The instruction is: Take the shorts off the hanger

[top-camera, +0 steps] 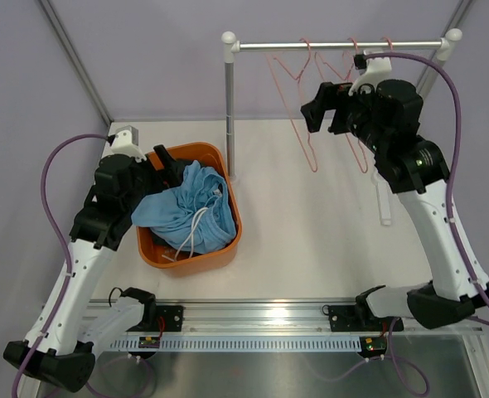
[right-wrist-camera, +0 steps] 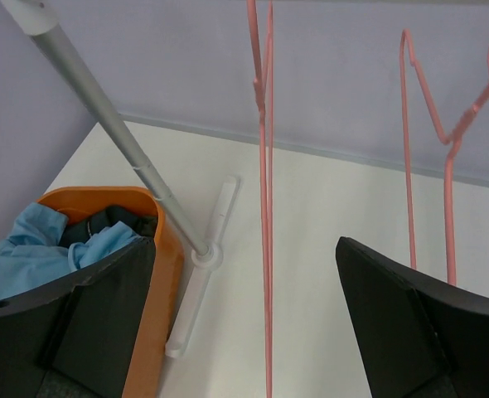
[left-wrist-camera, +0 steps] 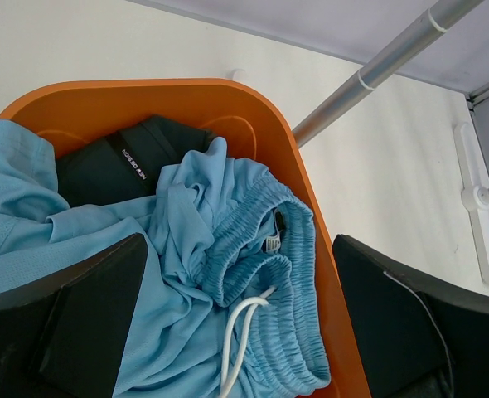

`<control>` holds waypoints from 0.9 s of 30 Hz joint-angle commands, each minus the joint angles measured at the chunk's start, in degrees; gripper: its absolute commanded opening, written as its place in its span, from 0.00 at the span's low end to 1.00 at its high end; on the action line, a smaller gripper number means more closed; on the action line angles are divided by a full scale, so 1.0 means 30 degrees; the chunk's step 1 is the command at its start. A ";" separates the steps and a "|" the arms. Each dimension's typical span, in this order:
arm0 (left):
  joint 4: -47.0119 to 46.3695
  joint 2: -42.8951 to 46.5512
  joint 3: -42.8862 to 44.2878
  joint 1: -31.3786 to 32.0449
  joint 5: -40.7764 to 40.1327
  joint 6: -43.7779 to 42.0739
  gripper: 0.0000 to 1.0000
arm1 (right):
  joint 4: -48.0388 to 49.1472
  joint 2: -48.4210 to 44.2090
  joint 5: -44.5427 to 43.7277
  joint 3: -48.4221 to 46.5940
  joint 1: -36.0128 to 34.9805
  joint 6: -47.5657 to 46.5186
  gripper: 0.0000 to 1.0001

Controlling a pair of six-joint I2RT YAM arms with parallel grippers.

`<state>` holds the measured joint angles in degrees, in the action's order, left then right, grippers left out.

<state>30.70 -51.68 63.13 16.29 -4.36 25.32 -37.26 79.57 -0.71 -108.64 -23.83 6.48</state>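
The left tool (left-wrist-camera: pixel 238 249) hangs released over an orange basket (top-camera: pixel 186 261) on the counter (top-camera: pixel 311 240). In the basket, light blue shorts (top-camera: pixel 182 207) with a white drawstring lie crumpled on top of a dark pair (left-wrist-camera: pixel 104 166). Farther back, the right tool (top-camera: pixel 327 112) is spread wide, gripping nothing, just beside pink wire hangers (right-wrist-camera: pixel 263 207) on the rail (top-camera: pixel 336 44).

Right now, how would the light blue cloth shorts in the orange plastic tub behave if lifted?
Probably floppy: the light blue cloth shorts lie crumpled in folds. Likely light, thin fabric. Their white drawstring could dangle and snag.
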 commanded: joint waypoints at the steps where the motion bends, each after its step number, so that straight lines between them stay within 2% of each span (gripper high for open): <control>1: -0.1297 0.0527 -0.0331 -0.0012 0.0895 -0.0851 0.99 | 0.1606 -0.2641 -0.0612 0.3093 0.0035 0.1409 0.99; 6: -0.1824 0.0996 -0.1296 0.0018 0.1365 -0.0999 0.99 | 0.3861 -0.6913 -0.1284 0.8198 0.0035 0.3256 1.00; 11: -0.2438 0.0880 -0.1913 0.0047 0.2477 -0.0911 0.99 | 0.3692 -0.9265 -0.2339 1.1511 0.0035 0.4050 0.99; 18: -0.2644 0.0732 -0.2148 0.0047 0.2772 -0.1028 0.99 | 0.3453 -1.1462 -0.3161 1.3653 0.0035 0.4168 1.00; 27: -0.2733 0.0821 -0.2294 0.0047 0.2830 -0.1116 0.99 | 0.3980 -1.2080 -0.3367 1.4739 0.0064 0.4051 1.00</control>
<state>25.80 -49.84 56.47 16.29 2.61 23.03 -28.56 43.64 -9.28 -64.45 -23.83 18.24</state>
